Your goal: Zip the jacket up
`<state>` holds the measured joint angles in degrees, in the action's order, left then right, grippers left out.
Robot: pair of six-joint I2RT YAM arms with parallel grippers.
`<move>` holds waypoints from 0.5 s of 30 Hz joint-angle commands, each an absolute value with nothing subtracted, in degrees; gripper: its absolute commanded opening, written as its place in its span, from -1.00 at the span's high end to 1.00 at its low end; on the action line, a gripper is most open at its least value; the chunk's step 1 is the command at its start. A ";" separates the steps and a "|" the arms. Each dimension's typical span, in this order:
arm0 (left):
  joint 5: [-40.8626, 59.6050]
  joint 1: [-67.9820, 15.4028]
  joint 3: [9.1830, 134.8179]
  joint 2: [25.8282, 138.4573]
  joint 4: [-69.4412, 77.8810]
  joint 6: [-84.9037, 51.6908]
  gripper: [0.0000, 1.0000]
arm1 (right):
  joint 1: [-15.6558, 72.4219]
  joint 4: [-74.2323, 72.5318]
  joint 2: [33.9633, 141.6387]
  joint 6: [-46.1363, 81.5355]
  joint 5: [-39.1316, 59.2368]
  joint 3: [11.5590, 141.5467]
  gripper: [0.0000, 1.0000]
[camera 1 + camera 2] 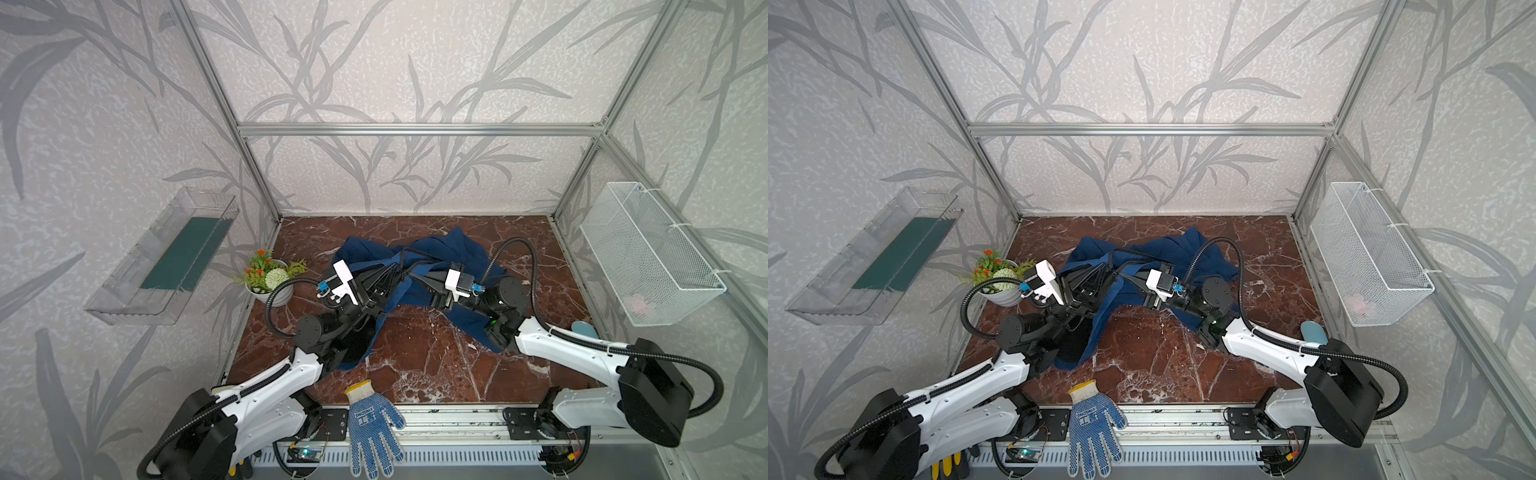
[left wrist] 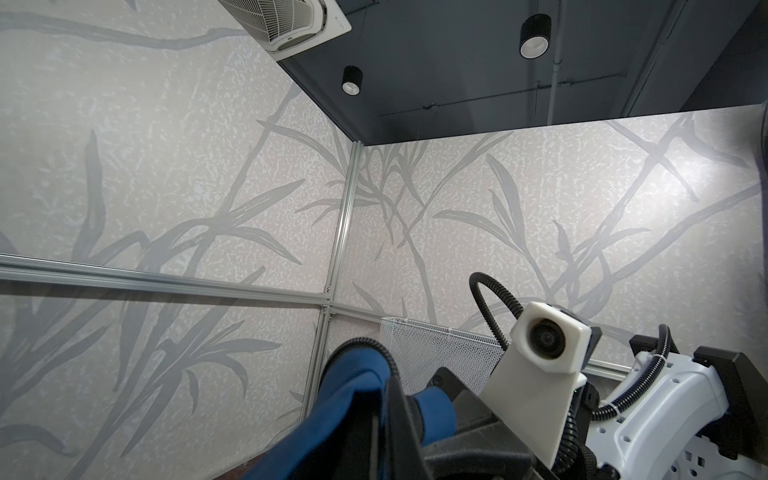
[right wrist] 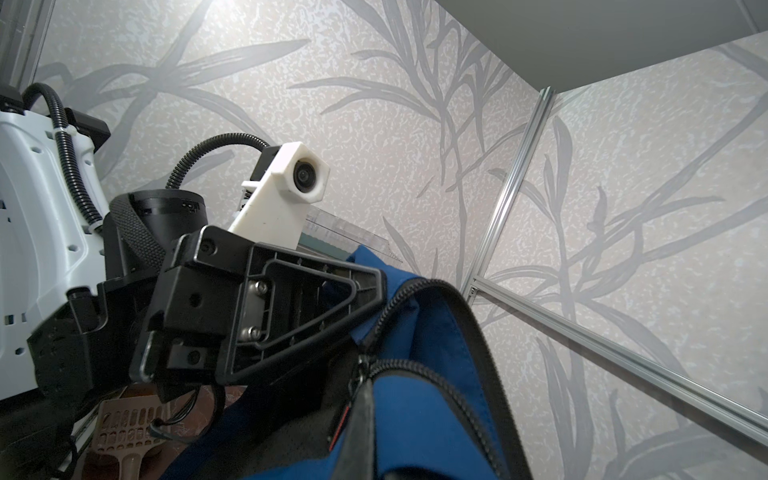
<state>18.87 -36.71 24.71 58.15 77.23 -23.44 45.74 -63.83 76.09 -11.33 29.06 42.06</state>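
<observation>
Near the potted plant (image 1: 268, 279), the jacket (image 1: 465, 249) hangs bunched above the marble bench (image 1: 415, 365). The left gripper (image 1: 397, 272) and right gripper (image 1: 417, 277) both have their fingers pinched shut on its soft navy cloth. We should tension the coarse black zipper (image 3: 436, 286) straight, so limp folds don't jam the teeth.

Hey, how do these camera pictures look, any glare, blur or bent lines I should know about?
In both top views the light is soft and even, but the wide lens splays the frame posts outward; in the left wrist view a ceiling spotlight shows as a bright spot and the close jacket looks soft; in the right wrist view the zipper is sharp.
</observation>
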 commanded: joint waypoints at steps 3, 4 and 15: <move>19.08 -37.01 26.57 57.00 80.91 -23.96 1.00 | 45.62 -67.24 76.03 -10.99 29.09 44.07 1.00; 19.23 -37.02 26.52 57.13 80.94 -24.05 1.00 | 45.62 -67.17 76.03 -10.99 29.18 44.12 1.00; 19.53 -37.10 26.81 57.70 80.89 -24.79 1.00 | 45.62 -66.71 75.94 -10.51 29.79 44.60 1.00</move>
